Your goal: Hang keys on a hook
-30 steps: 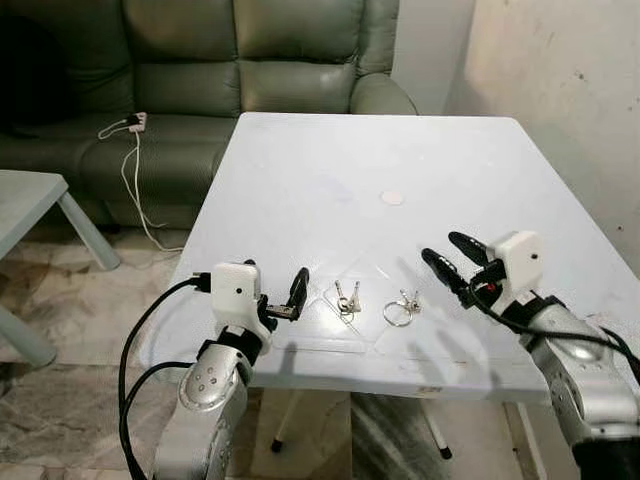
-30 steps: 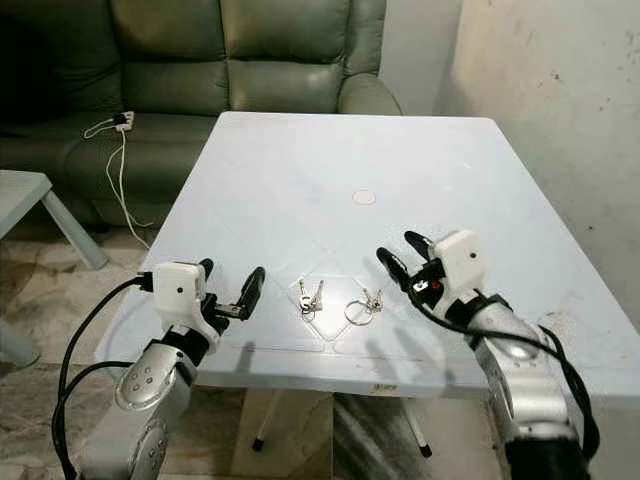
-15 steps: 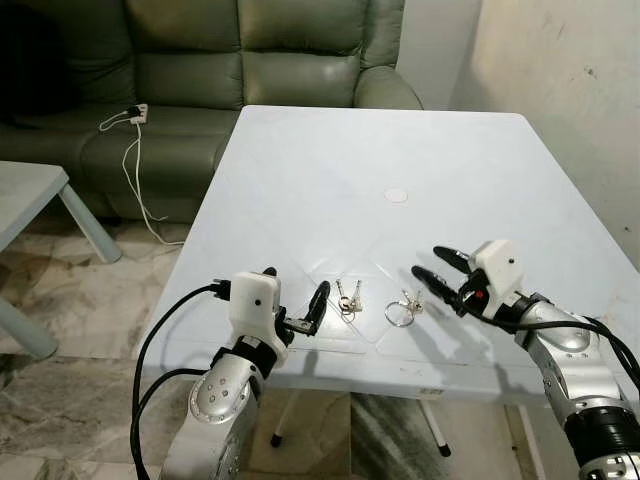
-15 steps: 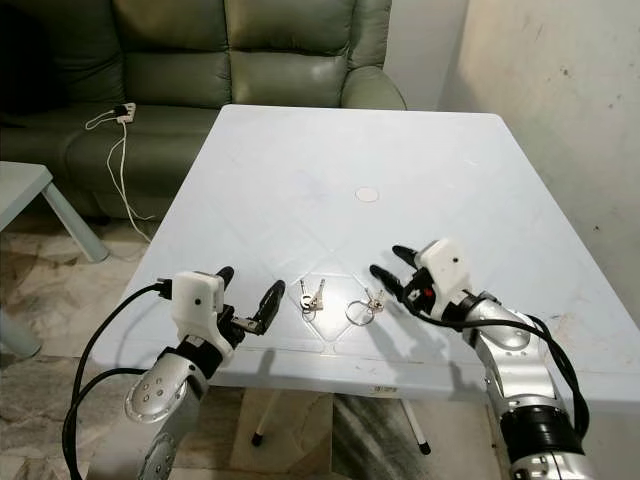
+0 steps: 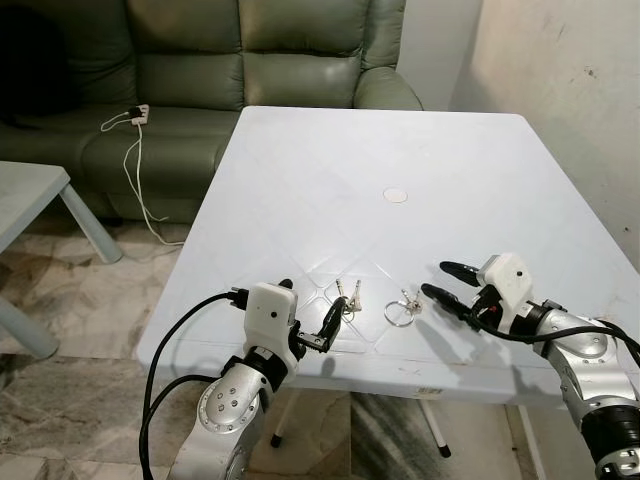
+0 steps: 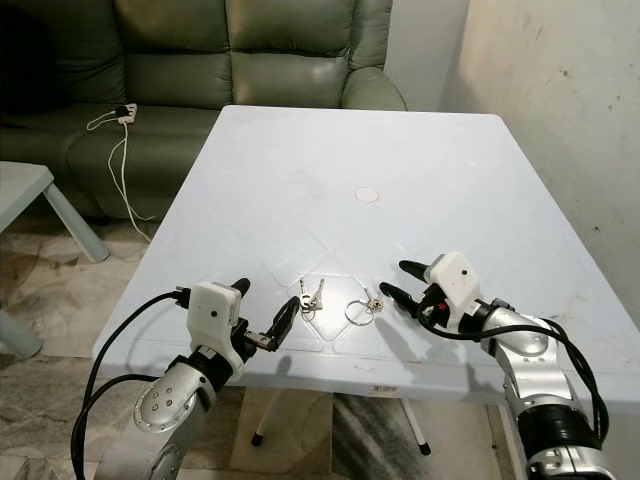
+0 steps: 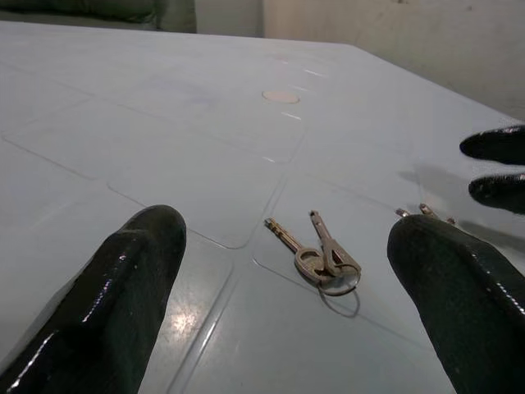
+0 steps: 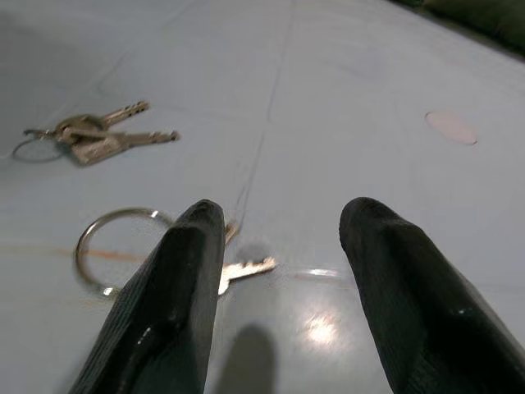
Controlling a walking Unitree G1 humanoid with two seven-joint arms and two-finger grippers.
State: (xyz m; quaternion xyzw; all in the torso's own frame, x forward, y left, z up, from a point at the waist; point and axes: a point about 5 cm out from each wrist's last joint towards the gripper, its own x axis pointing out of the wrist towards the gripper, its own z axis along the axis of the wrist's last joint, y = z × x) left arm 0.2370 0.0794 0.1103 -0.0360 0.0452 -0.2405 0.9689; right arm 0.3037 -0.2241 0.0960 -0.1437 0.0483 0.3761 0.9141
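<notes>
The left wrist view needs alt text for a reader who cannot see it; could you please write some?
A pair of keys lies flat on the pale blue table, framed between the left gripper's two open black fingers. The right gripper's fingertips reach in from the right.

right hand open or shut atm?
Open. The right hand has its two black fingers spread with table showing between them, just short of the keys on the large ring, holding nothing.
</notes>
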